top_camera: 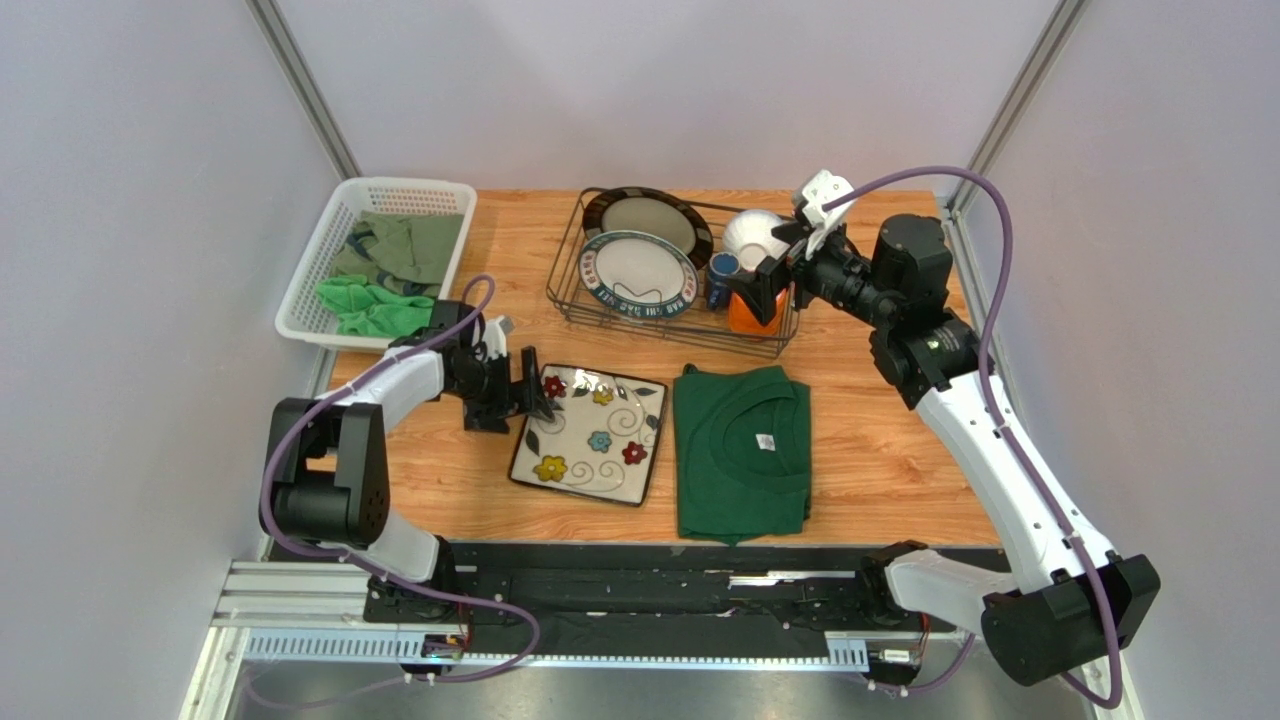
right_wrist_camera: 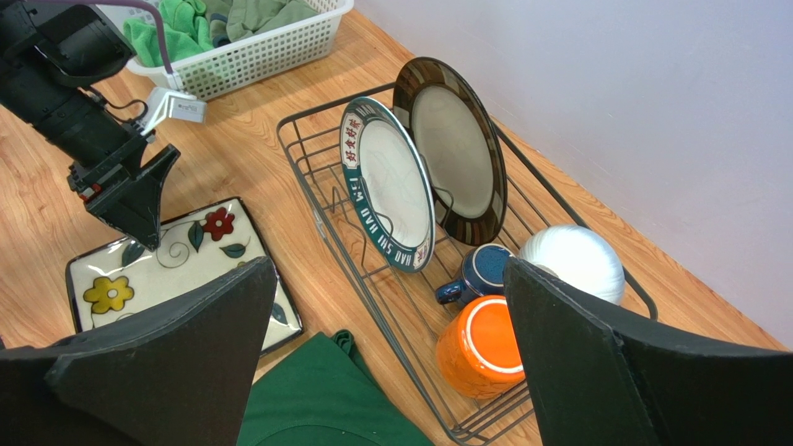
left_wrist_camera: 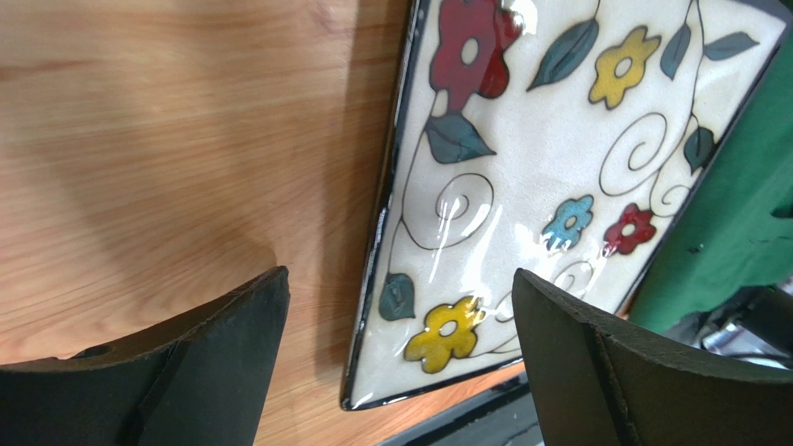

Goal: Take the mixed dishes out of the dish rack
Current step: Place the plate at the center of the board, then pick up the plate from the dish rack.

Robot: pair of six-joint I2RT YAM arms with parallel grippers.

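The dish rack [top_camera: 631, 320] sits at the table's 12 o'clock edge and holds five of the mixed dishes. Two round dark-rimmed plates [right_wrist_camera: 391, 181] lean in its dividers. A white bowl [right_wrist_camera: 572, 260], dark blue mug [right_wrist_camera: 479, 274] and orange mug [right_wrist_camera: 479, 348] crowd its 4 o'clock corner. The square flower-patterned plate [top_camera: 589, 432] lies flat on the table at the rack's 6 o'clock, just beside a folded green shirt [top_camera: 739, 450].

The right gripper [right_wrist_camera: 388, 265] hangs over the mugs with its jaws wide apart and empty. The orange mug looks base-up and glazed (smooth, so probably slippery), so a shallow pinch may let it slip. The blue mug is so close that a descending finger could hit it or the rack wire and jolt the leaning plates.

The left gripper [left_wrist_camera: 400, 274] is also spread and holds nothing, straddling the square plate's 9 o'clock rim. A careless sideways pull-away could catch that rim and shove the plate onto the shirt.
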